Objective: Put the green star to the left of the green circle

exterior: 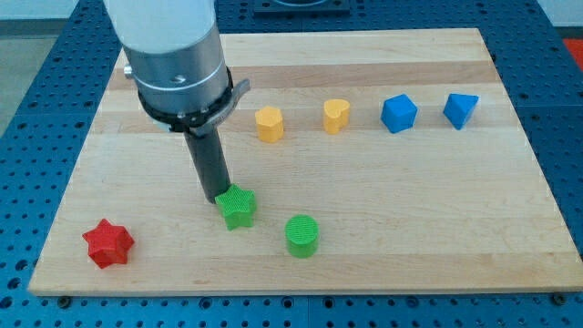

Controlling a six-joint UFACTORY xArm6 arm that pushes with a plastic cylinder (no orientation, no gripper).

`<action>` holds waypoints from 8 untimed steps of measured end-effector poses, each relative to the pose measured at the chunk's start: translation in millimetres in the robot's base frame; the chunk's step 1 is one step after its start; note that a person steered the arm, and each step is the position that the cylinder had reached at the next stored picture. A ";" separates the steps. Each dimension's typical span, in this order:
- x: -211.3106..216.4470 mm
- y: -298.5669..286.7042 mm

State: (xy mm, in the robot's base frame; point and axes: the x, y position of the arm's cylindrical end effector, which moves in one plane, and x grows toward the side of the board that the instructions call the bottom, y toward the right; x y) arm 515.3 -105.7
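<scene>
The green star (238,207) lies on the wooden board (410,219), left of centre near the view's bottom. The green circle (301,235) stands just to its lower right, a small gap apart. My tip (219,196) is at the star's upper left edge, touching it or nearly so. The dark rod rises from there to the grey arm body at the view's top left.
A red star (108,242) lies at the bottom left corner. A row across the upper board holds a yellow hexagon (269,124), a yellow heart (336,116), a blue block (398,114) and a blue triangle-like block (460,110).
</scene>
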 end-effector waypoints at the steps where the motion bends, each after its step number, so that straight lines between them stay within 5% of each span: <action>1: 0.1 0.0; 8: 45.4 23.9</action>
State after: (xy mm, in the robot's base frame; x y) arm 560.8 -81.8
